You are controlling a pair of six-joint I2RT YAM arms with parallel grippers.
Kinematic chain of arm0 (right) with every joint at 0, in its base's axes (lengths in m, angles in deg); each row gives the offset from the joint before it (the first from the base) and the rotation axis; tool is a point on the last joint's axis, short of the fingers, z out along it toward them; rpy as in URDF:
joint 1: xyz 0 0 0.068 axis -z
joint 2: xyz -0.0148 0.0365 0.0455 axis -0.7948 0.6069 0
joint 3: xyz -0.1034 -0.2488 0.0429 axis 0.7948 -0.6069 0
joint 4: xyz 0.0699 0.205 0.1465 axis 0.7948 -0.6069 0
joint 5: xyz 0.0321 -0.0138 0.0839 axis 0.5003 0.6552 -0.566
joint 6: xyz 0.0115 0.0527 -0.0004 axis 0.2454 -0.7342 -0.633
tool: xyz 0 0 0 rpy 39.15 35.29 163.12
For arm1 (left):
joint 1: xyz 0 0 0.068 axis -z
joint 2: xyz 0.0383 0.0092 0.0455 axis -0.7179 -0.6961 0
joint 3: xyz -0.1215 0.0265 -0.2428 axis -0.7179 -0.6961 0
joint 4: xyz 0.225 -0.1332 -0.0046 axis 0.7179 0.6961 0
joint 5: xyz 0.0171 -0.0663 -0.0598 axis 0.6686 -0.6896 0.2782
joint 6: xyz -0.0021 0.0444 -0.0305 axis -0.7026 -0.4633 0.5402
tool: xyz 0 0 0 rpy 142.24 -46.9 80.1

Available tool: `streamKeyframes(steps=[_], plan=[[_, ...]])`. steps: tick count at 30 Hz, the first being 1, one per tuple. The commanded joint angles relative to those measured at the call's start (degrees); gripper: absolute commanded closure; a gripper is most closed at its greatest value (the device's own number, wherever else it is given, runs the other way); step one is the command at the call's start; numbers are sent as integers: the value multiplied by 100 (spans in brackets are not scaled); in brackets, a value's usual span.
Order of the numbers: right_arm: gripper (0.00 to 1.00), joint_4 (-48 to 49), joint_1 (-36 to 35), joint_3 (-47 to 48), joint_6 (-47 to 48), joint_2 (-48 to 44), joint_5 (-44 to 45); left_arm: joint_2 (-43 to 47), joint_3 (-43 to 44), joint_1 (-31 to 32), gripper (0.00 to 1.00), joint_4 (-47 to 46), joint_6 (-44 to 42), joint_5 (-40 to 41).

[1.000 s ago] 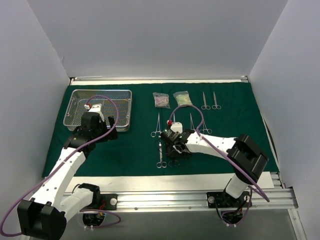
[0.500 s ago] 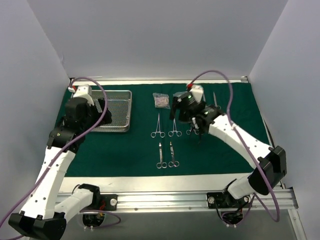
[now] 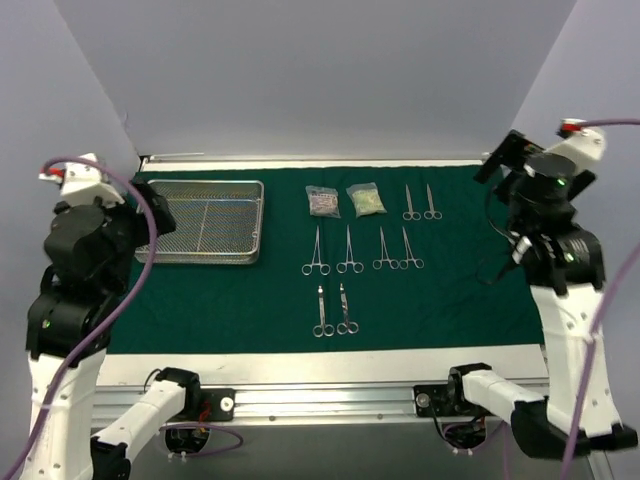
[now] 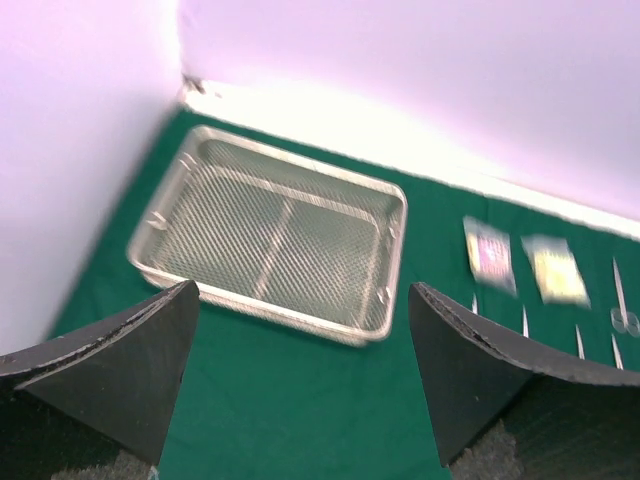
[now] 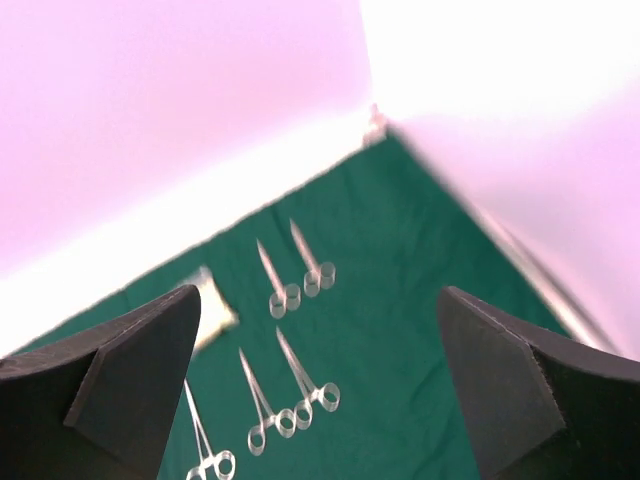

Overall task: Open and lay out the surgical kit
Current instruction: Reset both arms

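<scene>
Eight clamps [image 3: 349,264] together only overhead

bare green cloth [image 3: 230,305] across the near left, in front of the mesh tray [image 3: 258,225]: open room for a low pass. narrow free lane between tray and the two pouches [image 3: 322,200]. wide bare patch at far right, beyond the last clamps, up to the cloth's edge. in the way mid-cloth: row of four clamps [image 3: 349,255], flat and close together; two more clamps [image 3: 322,312] nearer the front; a back pair [image 3: 410,203] just right of the pouches. only slim gaps between these rows. white walls [image 3: 300,80] close on three sides. left arm [image 3: 80,260] and right arm [image 3: 555,230] high at the side edges, off the cloth's middle.
</scene>
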Motion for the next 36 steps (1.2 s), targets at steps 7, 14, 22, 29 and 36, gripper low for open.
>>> streamKeyframes(steps=[7, 14, 22, 29, 36], plan=[[0, 902, -45, -108, 1754, -1890, 836, 1162, 545, 169, 6, -679, -1341, 1619], [0, 1334, -54, -214, 2317, -2445, 827, 1637, 405, 195, 6, -1100, -2046, 1716], [0, 1491, -54, -302, 2354, -2586, 695, 1787, 335, 195, 6, -1356, -2205, 1777], [0, 1624, -54, -452, 2284, -2630, 590, 1910, 177, 204, 6, -1523, -2152, 1786], [0, 1782, -54, -619, 2213, -2674, 511, 1928, 80, 204, 6, -1725, -2126, 1751]])
